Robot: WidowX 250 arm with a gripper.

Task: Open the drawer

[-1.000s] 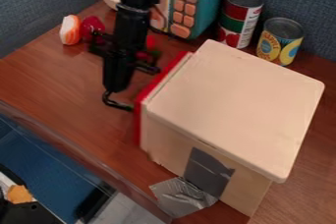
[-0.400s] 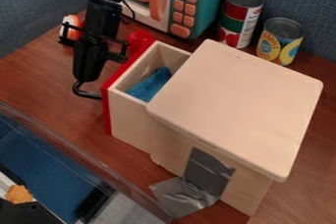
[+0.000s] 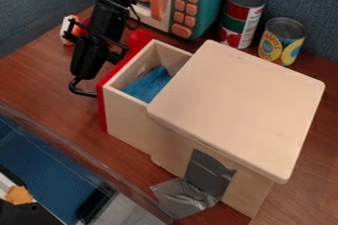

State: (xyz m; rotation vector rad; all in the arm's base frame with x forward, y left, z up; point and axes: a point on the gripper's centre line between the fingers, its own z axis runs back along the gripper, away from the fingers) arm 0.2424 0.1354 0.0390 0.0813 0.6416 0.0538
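Now the drawer (image 3: pixel 129 120) has slid outward, exposing blue cloth (image 3: pixel 148 86); opening appears nearly complete. Hand (image 3: pixel 79 75) is at handle (image 3: pixel 80 92); whether wide or narrow, cannot tell.

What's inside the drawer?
A blue cloth lies inside the open drawer. The box's top covers the back part, so I can't see what might be there. I can't see under the cloth either.

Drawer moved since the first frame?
Yes. The drawer slid out toward the view's left, away from the wooden cabinet, exposing the blue cloth inside.
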